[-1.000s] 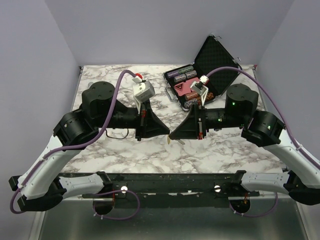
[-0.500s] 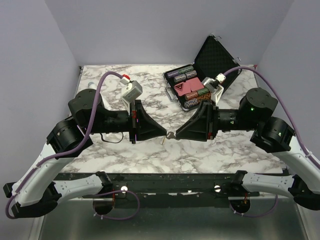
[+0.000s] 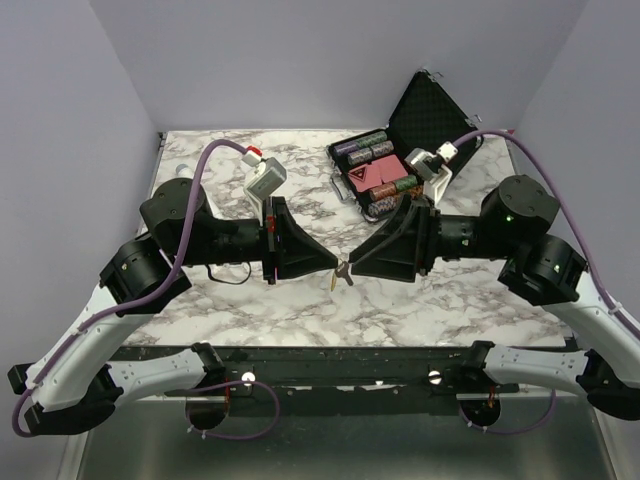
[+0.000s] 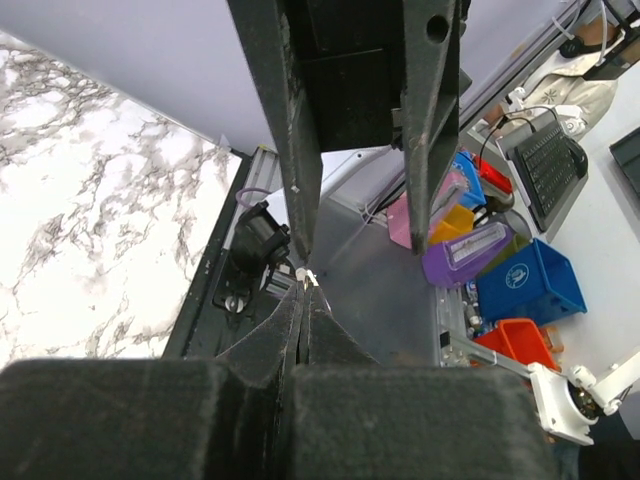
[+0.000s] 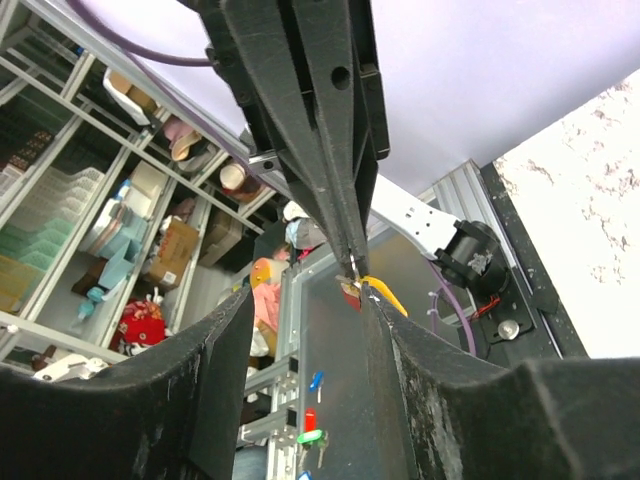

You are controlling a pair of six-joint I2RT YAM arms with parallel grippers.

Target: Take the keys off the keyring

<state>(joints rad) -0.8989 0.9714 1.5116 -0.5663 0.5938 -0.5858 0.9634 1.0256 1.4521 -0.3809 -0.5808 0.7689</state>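
Note:
Above the marble table's middle, my left gripper (image 3: 336, 265) is shut on the keyring (image 4: 304, 274), a tiny silver bit at its tips. From it hang the keys (image 3: 335, 281); the right wrist view shows a red head (image 5: 351, 296) and a yellow one (image 5: 386, 294) under the left tips. My right gripper (image 3: 356, 268) faces it tip to tip and stands open (image 5: 305, 300). The keys lie just beside one of its fingers (image 5: 420, 380), and I cannot tell if they touch. Its two fingers (image 4: 290, 110) stand apart in the left wrist view.
An open black case (image 3: 430, 110) with coloured cylinders and a red pack (image 3: 366, 178) stands at the back right, behind my right arm. A thin black cable (image 3: 228, 270) lies under my left arm. The table's near edge rail (image 3: 330, 365) runs below both grippers.
My right gripper has opened from shut at the keys. Both arms have drawn a little apart, and the keys still hang from my left gripper.

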